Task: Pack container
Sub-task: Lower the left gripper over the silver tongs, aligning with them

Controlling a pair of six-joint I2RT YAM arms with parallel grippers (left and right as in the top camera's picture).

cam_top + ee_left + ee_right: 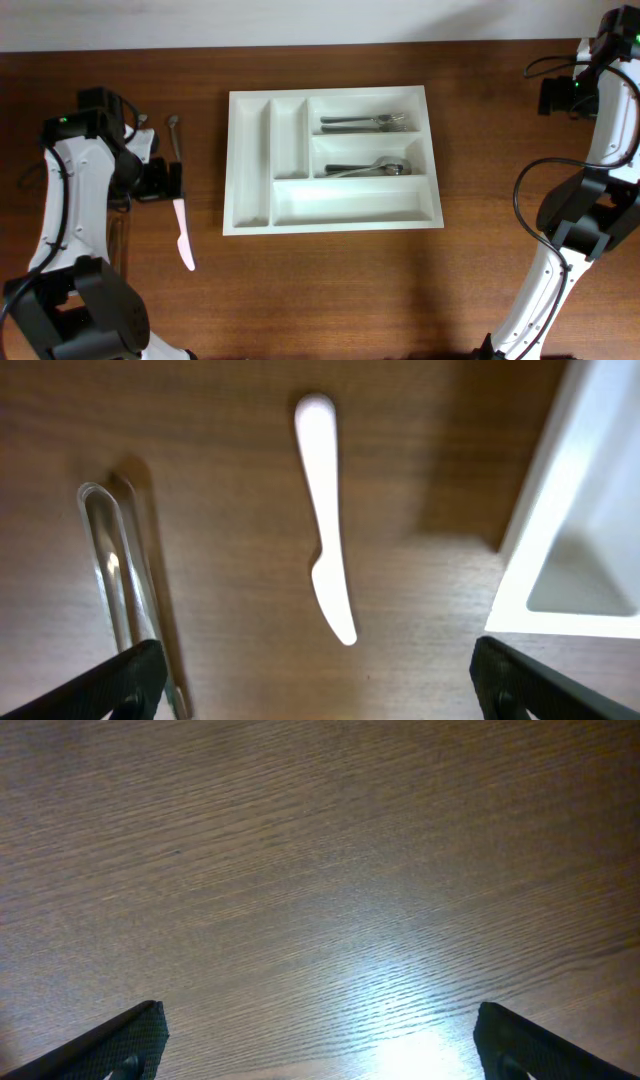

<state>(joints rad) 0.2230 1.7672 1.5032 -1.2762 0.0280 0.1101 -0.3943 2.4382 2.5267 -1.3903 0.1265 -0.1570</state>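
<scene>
I am seeing the large white rectangular plastic cutlery tray (350, 203) sitting mid-table, with metal forks (365, 123) and metal spoons (375, 167) lying in its two farther long compartments. My left gripper (320, 678) is hovering with jaws spread wide above the white plastic knife (325, 520), left of the tray. My right gripper (320, 1040) is hanging equally wide over the brown wooden table (320, 870), far right.

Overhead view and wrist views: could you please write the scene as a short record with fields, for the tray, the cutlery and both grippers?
container: white, five compartments, mid table
metal forks: in top long compartment
metal spoons: in middle long compartment
empty compartments: both narrow ones, bottom long one
white knife: on table, left of container
left gripper: open, close to white knife, holds nothing
right gripper: open, over bare wood, holds nothing
</scene>
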